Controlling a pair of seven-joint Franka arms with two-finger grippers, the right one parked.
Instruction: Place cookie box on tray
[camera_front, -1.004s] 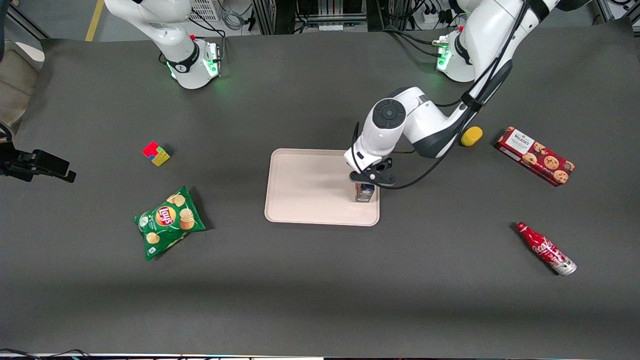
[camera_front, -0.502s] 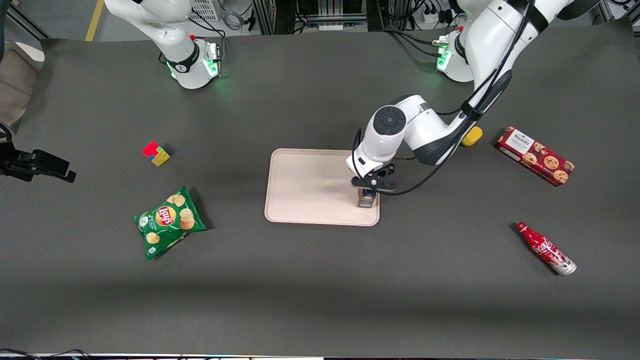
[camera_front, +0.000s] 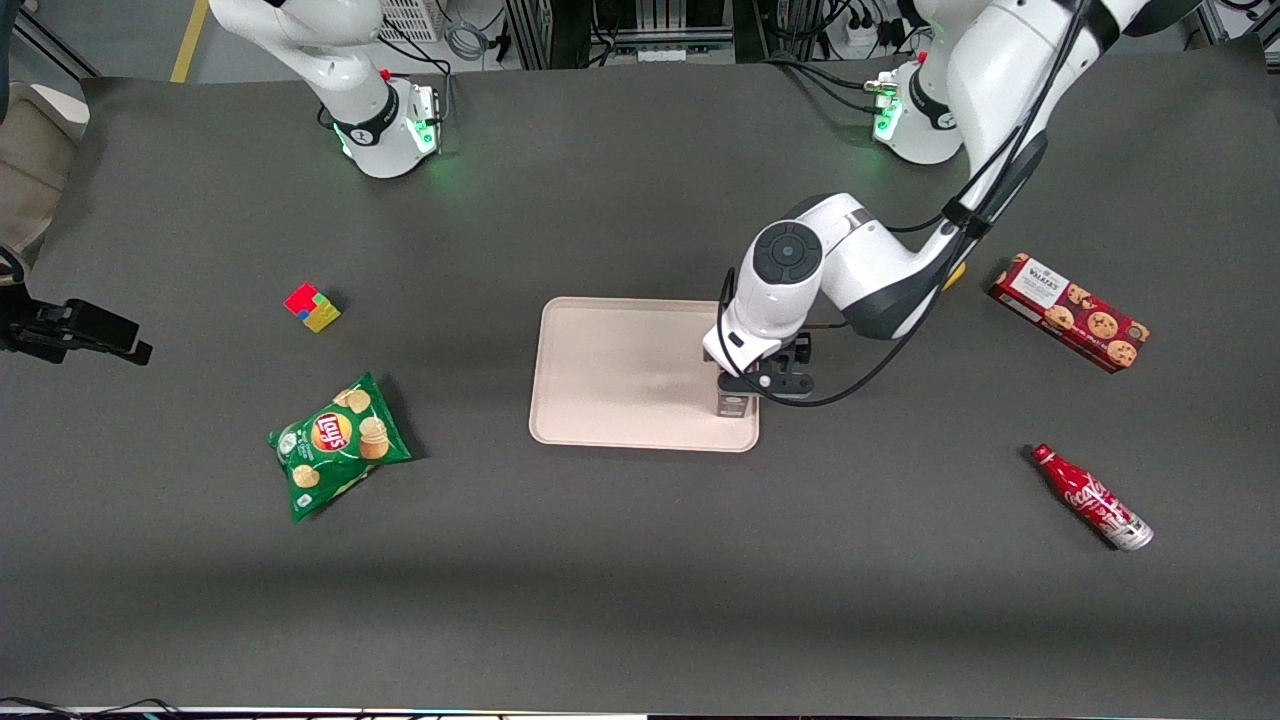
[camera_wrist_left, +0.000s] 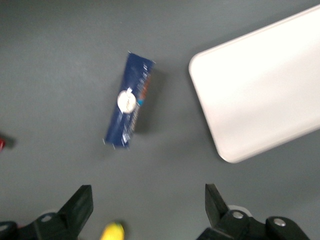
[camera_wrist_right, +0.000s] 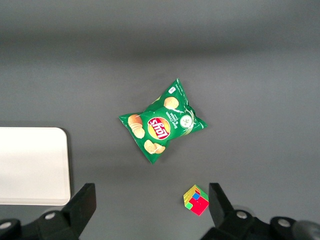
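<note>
Currently the gripper (camera_front: 738, 400) hangs over the tray (camera_front: 620, 370), at the tray's edge toward the working arm's end of the table. In the left wrist view its fingers (camera_wrist_left: 80, 202) are spread wide with nothing between them. That view shows the cookie box (camera_wrist_left: 129, 102) lying flat on the dark table mat (camera_wrist_left: 60, 60), logo face up, near a rounded corner of the tray but apart from it, not on it. The front view shows only part of the box; the arm covers the rest. A red carton (camera_front: 1068, 312) lies well apart, toward the working arm's end.
</note>
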